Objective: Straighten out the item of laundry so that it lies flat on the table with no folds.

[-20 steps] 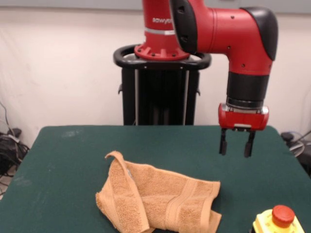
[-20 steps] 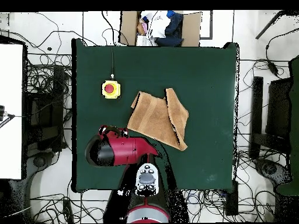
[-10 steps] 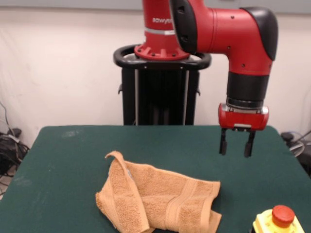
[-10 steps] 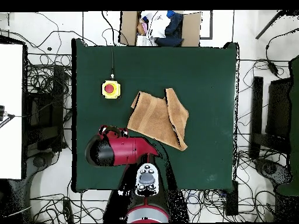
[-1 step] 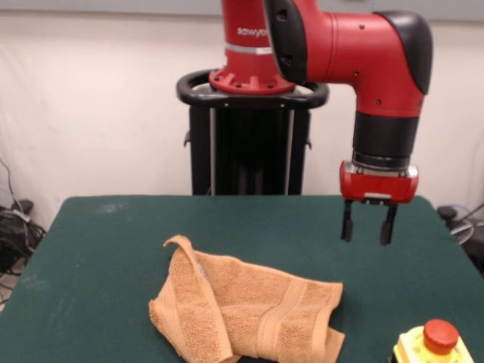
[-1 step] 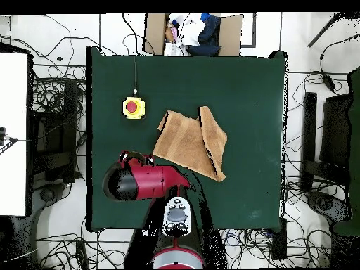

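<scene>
Towel (image 5: 246,314), folded over along one side, mid-table (image 5: 113,242), low and left of raised gripper (image 5: 367,227) in front view; fingers apart, holding nothing.

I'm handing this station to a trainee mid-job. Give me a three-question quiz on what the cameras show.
1. True or false: the gripper is shut on the towel.
2. What lies over one side of the towel? A) a folded-over flap B) a second cloth C) the arm
3. What stands on the table beside the towel?

Key
1. False: it hangs open, clear of the towel.
2. A
3. A yellow box with a red button.
</scene>
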